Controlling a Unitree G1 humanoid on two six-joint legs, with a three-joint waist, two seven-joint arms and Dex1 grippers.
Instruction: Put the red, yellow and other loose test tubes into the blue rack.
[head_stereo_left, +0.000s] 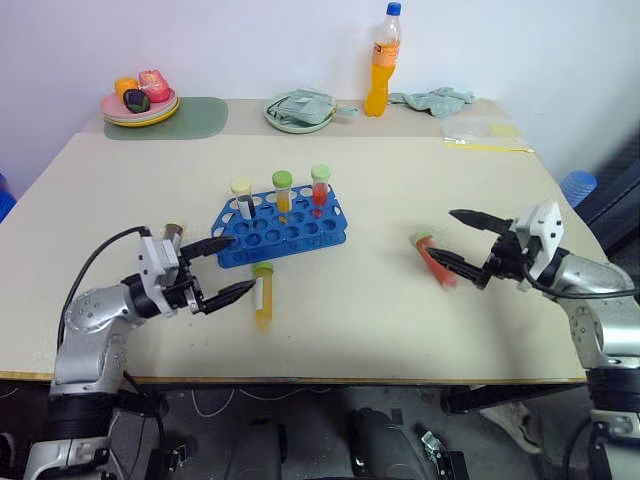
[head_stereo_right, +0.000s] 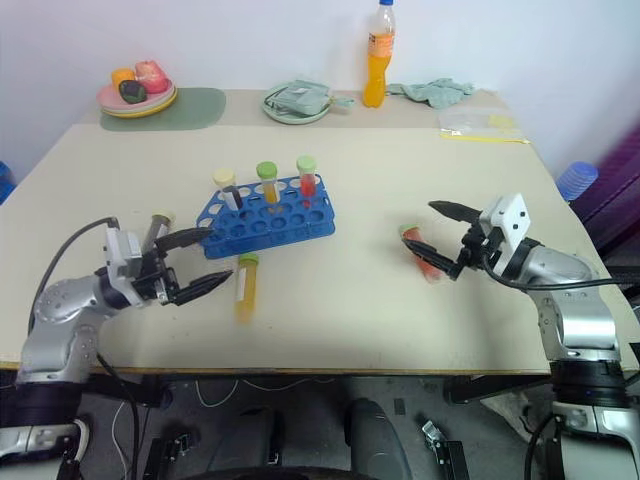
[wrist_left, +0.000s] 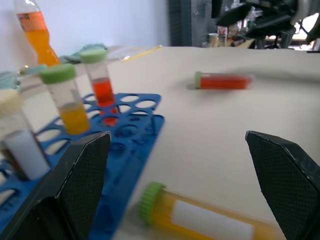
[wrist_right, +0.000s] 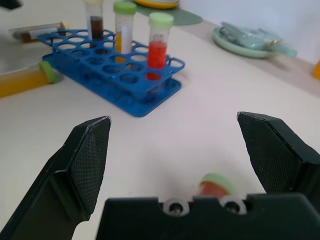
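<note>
Writing on the white tube labels cannot be read. Cream bench (head_stereo_left: 380, 330) is set against a pale wall. The blue rack (head_stereo_left: 300, 236) stands near the bench's middle, with three upright tubes in its back row: a cream-capped dark tube (head_stereo_left: 243, 198), a green-capped yellow tube (head_stereo_left: 283, 193) and a pale-green-capped red tube (head_stereo_left: 320, 186). A loose yellow tube (head_stereo_left: 263, 296) lies just before the rack, beside the left pincer (head_stereo_left: 224, 268), which is spread wide and empty. A loose red tube (head_stereo_left: 434, 259) lies on the bench below the right pincer (head_stereo_left: 442, 239), likewise spread wide, gripping nothing. An orange drink bottle (head_stereo_left: 381, 62) stands at the far edge.
</note>
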